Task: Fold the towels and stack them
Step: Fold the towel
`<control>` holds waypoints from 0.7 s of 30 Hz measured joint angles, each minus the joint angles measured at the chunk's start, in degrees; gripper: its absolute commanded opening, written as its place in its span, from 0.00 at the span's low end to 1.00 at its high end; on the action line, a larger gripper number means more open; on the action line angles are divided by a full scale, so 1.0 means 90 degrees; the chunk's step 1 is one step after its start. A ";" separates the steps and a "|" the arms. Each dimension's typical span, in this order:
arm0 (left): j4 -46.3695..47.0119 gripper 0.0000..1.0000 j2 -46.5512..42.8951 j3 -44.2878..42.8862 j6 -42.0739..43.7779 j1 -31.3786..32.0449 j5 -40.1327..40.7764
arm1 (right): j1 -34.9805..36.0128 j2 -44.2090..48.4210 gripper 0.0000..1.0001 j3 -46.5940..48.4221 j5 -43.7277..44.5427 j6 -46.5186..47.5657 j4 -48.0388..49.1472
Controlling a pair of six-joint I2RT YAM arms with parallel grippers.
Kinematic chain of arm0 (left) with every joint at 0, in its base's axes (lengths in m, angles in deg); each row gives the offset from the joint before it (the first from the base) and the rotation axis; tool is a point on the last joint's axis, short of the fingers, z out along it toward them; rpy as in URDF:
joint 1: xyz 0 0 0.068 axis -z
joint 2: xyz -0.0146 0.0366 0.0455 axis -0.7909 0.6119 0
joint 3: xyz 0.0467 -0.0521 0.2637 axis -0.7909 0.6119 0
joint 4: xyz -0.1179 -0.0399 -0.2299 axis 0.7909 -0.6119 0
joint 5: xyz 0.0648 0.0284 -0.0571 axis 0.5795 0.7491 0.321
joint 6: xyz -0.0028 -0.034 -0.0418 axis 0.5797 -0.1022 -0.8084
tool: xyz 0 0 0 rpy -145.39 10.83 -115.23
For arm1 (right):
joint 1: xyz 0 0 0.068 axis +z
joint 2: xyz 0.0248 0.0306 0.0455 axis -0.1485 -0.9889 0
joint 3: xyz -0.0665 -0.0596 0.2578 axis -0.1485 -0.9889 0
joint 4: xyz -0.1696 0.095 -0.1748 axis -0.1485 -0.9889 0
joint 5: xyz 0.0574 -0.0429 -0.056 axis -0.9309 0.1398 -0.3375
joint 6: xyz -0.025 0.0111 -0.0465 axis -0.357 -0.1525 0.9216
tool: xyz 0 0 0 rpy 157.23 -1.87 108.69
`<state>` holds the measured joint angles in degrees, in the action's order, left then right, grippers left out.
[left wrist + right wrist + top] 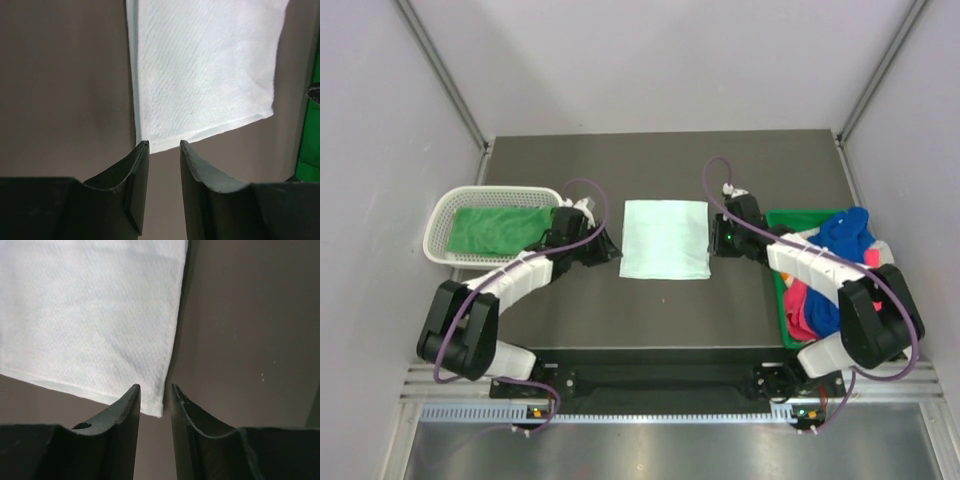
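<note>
A pale mint-white towel (665, 238) lies spread flat in the middle of the table. My left gripper (611, 250) sits at its near left corner and my right gripper (716, 240) at its right edge. In the left wrist view the towel (205, 70) ends just beyond my left gripper (164, 145), whose jaws stand apart with bare table between them. In the right wrist view my right gripper (155, 387) is open, and the towel's (85, 315) corner lies loose on the table below the gap. A green towel (495, 228) lies in the basket. A royal blue towel (845, 232) and a pink towel (800, 305) are heaped in the bin.
A white mesh basket (445, 225) stands at the left of the table. At the right stands a green plastic bin (780, 300), its wall showing at the edge of the left wrist view (310, 150). Grey walls close in the table on three sides.
</note>
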<state>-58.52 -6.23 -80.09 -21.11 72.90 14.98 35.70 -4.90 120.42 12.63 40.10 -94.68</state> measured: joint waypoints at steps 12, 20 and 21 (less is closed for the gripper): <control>0.0610 0.34 0.1741 -0.2494 0.0427 -0.0002 0.0146 | -0.0231 -0.2123 0.28 0.2691 -0.0352 0.0029 0.0270; 0.1494 0.34 0.3815 -0.3684 0.0767 -0.0075 -0.0255 | -0.0291 -0.3878 0.25 0.3592 -0.1503 -0.0687 0.1586; 0.1540 0.33 0.3983 -0.3776 0.0772 -0.0083 -0.0277 | -0.0296 -0.4070 0.25 0.3645 -0.1622 -0.0811 0.1778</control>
<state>-44.66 29.62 -114.08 -14.16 72.15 12.49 33.03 -41.53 153.23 -1.97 32.80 -78.68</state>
